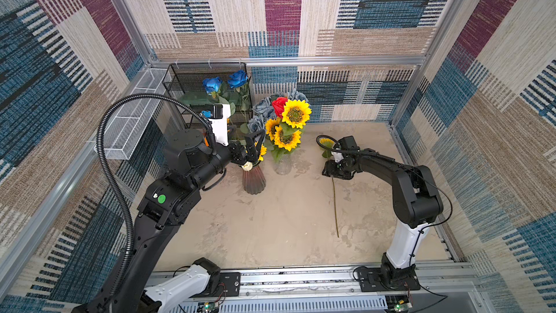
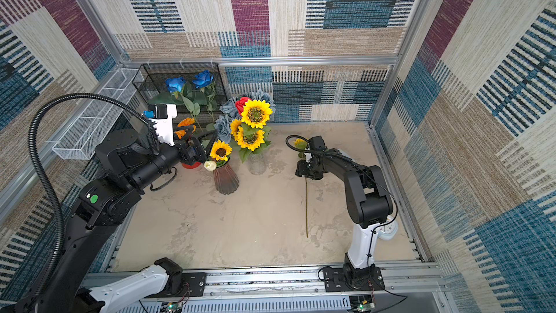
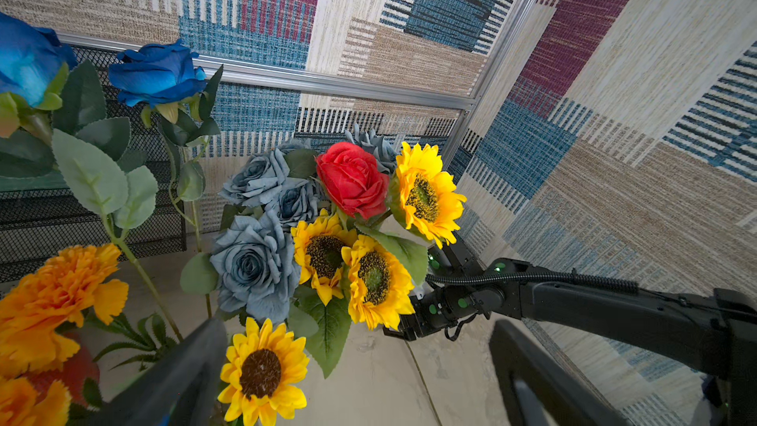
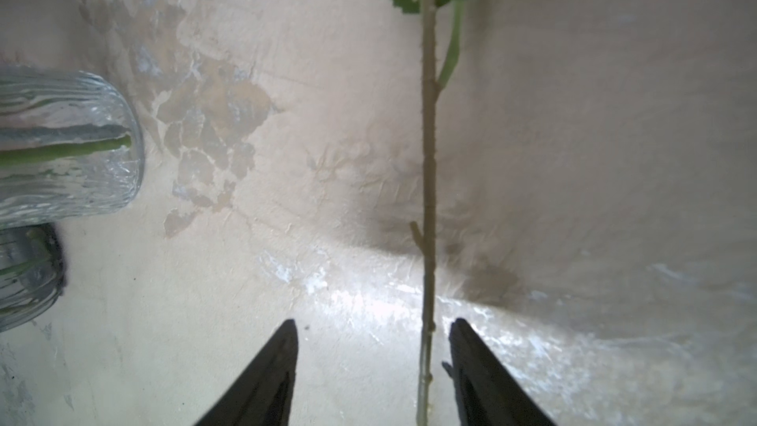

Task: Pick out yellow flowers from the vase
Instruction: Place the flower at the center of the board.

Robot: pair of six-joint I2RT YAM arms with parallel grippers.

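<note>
On the sand-coloured table (image 1: 270, 221) of a carpet-walled test cell, the right gripper (image 4: 375, 323) hangs low over a loose sunflower (image 4: 429, 157). Its jaws are apart and the green stem lies between them, closer to one finger but unclamped. That flower lies flat and well clear of the vases. In both top views its long stem runs from the gripper toward the arms' base rail, and its yellow head is mostly hidden behind the arm's cable.

Across the table, the left gripper (image 1: 255, 146) reaches in sideways with its jaws spread wide, well above the low sunflower (image 2: 220, 150) standing in the ribbed brown vase (image 1: 253, 179). The bloom sits well below the fingers, and its stem drops upright into the vase mouth, below the line of the gripper's reach. The left arm is plainly the nearer one, so the next pick looks to be its job: close below the head, then lift straight up along the stem.

Between the two arms, three sunflowers (image 1: 285, 138) stand in the clear glass vase (image 1: 283, 164) beside a red rose (image 1: 279, 105), not yet drawn.
</note>
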